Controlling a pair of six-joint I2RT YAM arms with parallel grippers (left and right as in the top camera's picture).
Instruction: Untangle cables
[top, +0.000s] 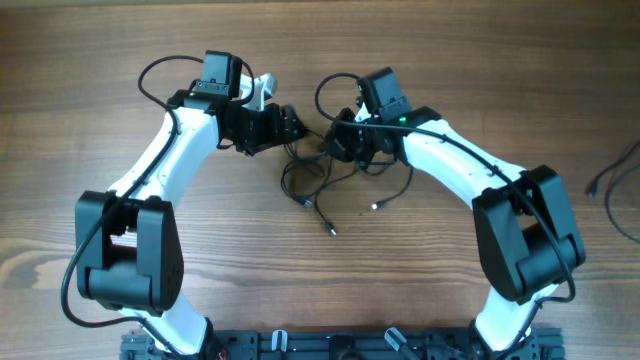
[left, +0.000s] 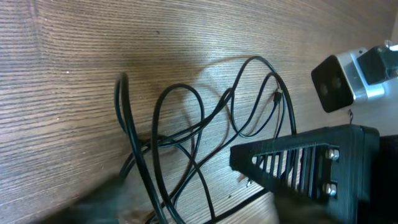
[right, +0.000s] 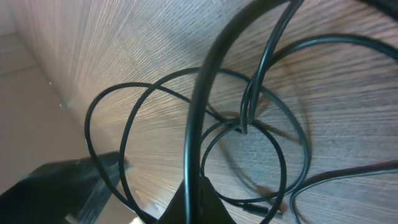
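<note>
The cables (top: 318, 176) are thin black cords in a loose tangle on the wooden table between my two grippers. Three plug ends lie toward the front (top: 332, 230). My left gripper (top: 292, 130) is at the tangle's left top. In the left wrist view its blurred fingers (left: 199, 214) stand wide apart with several cable loops (left: 186, 124) passing between them. My right gripper (top: 338, 143) is at the tangle's right top. In the right wrist view its jaws (right: 202, 196) are shut on one cable (right: 208, 93) that rises from them over the other loops (right: 267, 155).
The right arm's black ribbed gripper body (left: 311, 165) and its wrist camera (left: 339, 81) are close in front of the left gripper. Another black cable (top: 615, 190) lies at the table's right edge. The arm bases' rail (top: 330, 345) is at the front.
</note>
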